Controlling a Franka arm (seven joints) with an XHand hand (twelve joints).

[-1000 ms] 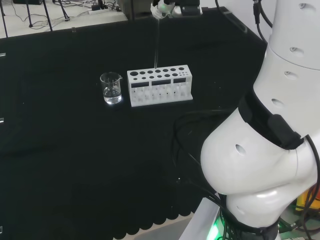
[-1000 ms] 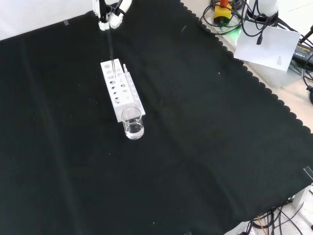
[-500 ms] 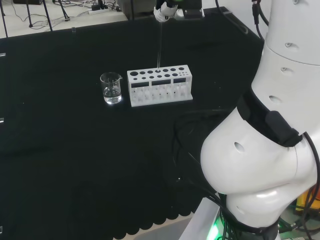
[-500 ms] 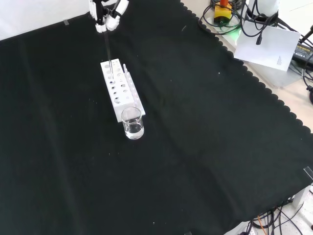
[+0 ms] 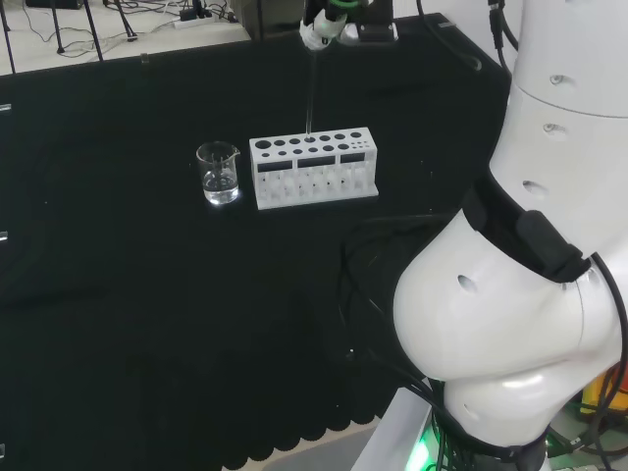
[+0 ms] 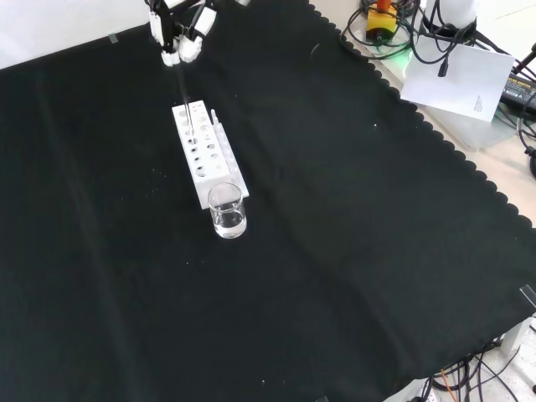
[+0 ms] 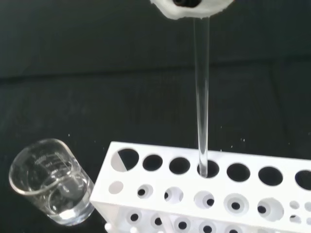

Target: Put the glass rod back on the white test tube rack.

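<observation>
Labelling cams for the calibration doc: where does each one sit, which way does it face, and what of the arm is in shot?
Head view: behind and above the base, facing across the bench; white arm links at right, hand at top.
Front view: opposite the arm, looking down on the cloth; hand enters at top.
Wrist view: at the wrist, looking down along the glass rod; blurred white hand part.
Shared by all: rod entering white rack, beaker at its end.
</observation>
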